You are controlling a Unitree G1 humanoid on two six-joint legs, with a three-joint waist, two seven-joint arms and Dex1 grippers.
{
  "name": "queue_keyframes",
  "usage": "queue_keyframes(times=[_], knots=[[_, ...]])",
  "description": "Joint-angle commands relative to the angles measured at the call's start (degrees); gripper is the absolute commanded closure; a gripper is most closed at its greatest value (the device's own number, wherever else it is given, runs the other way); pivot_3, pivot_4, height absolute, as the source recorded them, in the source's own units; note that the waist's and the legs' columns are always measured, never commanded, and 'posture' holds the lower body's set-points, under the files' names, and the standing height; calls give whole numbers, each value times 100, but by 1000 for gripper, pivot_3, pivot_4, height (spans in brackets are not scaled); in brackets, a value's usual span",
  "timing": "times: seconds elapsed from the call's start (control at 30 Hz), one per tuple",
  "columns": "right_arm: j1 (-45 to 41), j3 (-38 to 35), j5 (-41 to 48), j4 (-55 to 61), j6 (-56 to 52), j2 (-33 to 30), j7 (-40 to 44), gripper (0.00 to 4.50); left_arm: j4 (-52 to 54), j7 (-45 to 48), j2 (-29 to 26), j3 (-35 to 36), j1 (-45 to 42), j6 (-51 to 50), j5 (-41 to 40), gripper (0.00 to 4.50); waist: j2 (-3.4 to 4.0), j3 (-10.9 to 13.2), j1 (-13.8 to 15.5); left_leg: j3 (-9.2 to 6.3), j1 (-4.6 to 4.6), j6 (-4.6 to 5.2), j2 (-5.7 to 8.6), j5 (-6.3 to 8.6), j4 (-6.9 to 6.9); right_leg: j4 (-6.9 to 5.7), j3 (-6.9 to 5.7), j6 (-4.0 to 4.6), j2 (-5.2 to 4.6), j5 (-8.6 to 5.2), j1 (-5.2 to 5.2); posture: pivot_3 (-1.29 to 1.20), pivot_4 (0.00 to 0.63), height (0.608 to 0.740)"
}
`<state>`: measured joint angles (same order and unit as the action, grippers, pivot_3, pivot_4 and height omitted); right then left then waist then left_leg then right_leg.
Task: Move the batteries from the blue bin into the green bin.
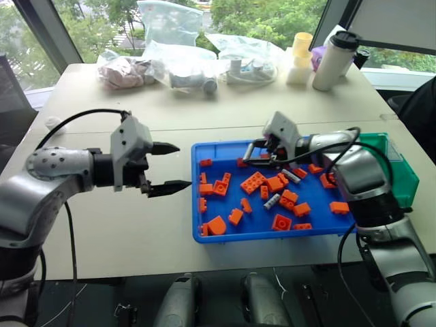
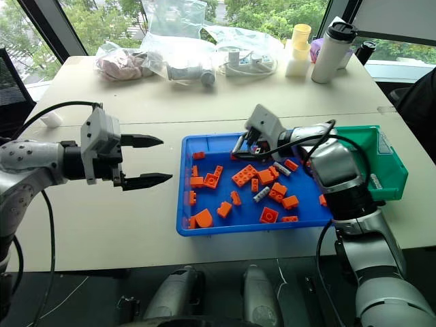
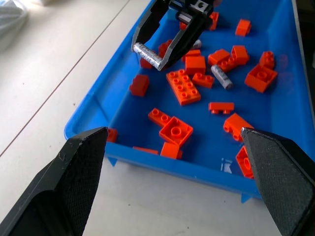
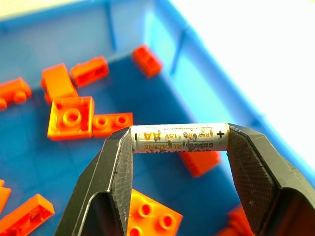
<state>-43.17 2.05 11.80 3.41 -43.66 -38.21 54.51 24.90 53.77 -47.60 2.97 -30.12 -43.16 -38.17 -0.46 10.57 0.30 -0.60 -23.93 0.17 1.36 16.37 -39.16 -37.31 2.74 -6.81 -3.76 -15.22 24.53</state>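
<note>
I am looking down at the table (image 1: 170, 109). The blue bin (image 1: 204, 235) is sitting near the front edge of the table, and the green bin (image 1: 402, 170) is sitting right beside it, at the table's right edge.

My right gripper (image 4: 179, 140) is hanging over the far left part of the blue bin. Its two fingers are squeezing one battery (image 4: 179, 138) end to end, so the battery is lying flat between the tips, up in the air above the tray floor. In the left wrist view I am seeing the same battery (image 3: 147, 55) held above the bricks.

Two more batteries are lying on the floor of the blue bin, near its middle. One (image 1: 291, 176) is just behind the other (image 1: 272, 201). Orange bricks (image 1: 253, 182) are lying all around them, spread over the tray.

My left gripper (image 1: 169, 165) is hanging over the bare table, just off the left edge of the blue bin. Its fingers are spread wide apart and are holding nothing.

At the back edge of the table, some clear bags (image 1: 184, 65) and a white bottle (image 1: 334, 60) are standing.
</note>
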Motion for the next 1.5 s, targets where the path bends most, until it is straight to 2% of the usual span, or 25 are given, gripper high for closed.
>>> queue_keyframes(times=[0.03,0.13,0.3,0.43,0.7,0.8,0.87,1.03,1.2,1.3,1.33,1.4,1.5], knots=[[280,-1351,174,590,-551,-575,-590,2313,-261,-24,398,-285,-397,215,74,0,-2,-2,52,0,0,0,3,0,0,0,0,0,-2,0,-1,0,150,740],[828,-2086,40,625,-687,-1025,-997,2313,-516,-36,850,-567,-720,363,190,0,-9,-6,40,-2,1,1,4,0,1,6,-1,0,-1,0,-8,0,150,740],[1671,-2814,-128,503,-694,-1365,-1509,2313,-793,-30,1484,-801,-1029,482,204,0,-4,-8,-64,15,14,2,0,0,5,-8,15,0,6,0,-6,0,150,740],[2086,-2982,-235,415,-779,-1461,-1867,2313,-1063,70,1822,-1014,-1186,698,399,0,-3,-8,-106,15,14,2,-1,-1,4,-8,15,0,8,0,-7,0,150,740],[2202,-3036,-140,-109,-691,-1307,-2345,2313,-1357,302,1958,-1138,-1360,909,593,0,-1,-9,-107,22,25,2,-5,-1,4,-16,22,0,13,0,-9,0,150,740],[2158,-2945,-59,-202,-637,-1301,-2309,787,-1379,347,1955,-1156,-1378,933,650,0,0,-10,-100,21,25,2,-5,-1,4,-16,22,0,13,0,-9,0,150,740],[2093,-2918,-52,-267,-615,-1306,-2364,28,-1388,361,1933,-1139,-1372,949,690,0,0,-10,-99,21,25,2,-5,-1,3,-16,22,0,13,0,-9,0,150,740],[1919,-2919,15,-345,-504,-1381,-2415,28,-1274,301,1878,-1107,-1324,943,782,0,0,-10,-101,21,25,2,-5,-1,3,-16,21,-1,13,0,-10,0,150,740],[1852,-2804,671,349,-618,-1478,-1668,28,-1049,437,1656,-1085,-1231,789,726,0,0,-10,-107,19,25,2,-6,-1,4,-16,21,0,15,0,-10,0,150,740],[2670,-2364,1703,1902,-841,-1975,-129,28,-725,852,1095,-1209,-1061,651,748,0,4,-8,-112,18,26,3,-9,0,8,-15,21,-1,18,0,-10,0,150,740],[2824,-2159,1794,2203,-793,-2135,118,28,-641,1019,850,-1345,-1004,775,946,0,4,-8,-113,15,26,3,-10,0,13,-13,19,-1,20,0,-10,0,150,740],[2636,-1712,1848,2379,-845,-2112,19,28,-603,1219,440,-1652,-925,1166,1469,0,1,-7,-132,13,28,5,-16,1,13,-9,18,-1,25,-1,-12,0,150,740],[2443,-1103,1982,2537,-808,-2090,198,28,-672,1205,430,-1613,-948,1187,1454,0,0,-6,-82,18,52,5,-9,1,5,-8,18,0,17,-1,-44,0,150,740]])
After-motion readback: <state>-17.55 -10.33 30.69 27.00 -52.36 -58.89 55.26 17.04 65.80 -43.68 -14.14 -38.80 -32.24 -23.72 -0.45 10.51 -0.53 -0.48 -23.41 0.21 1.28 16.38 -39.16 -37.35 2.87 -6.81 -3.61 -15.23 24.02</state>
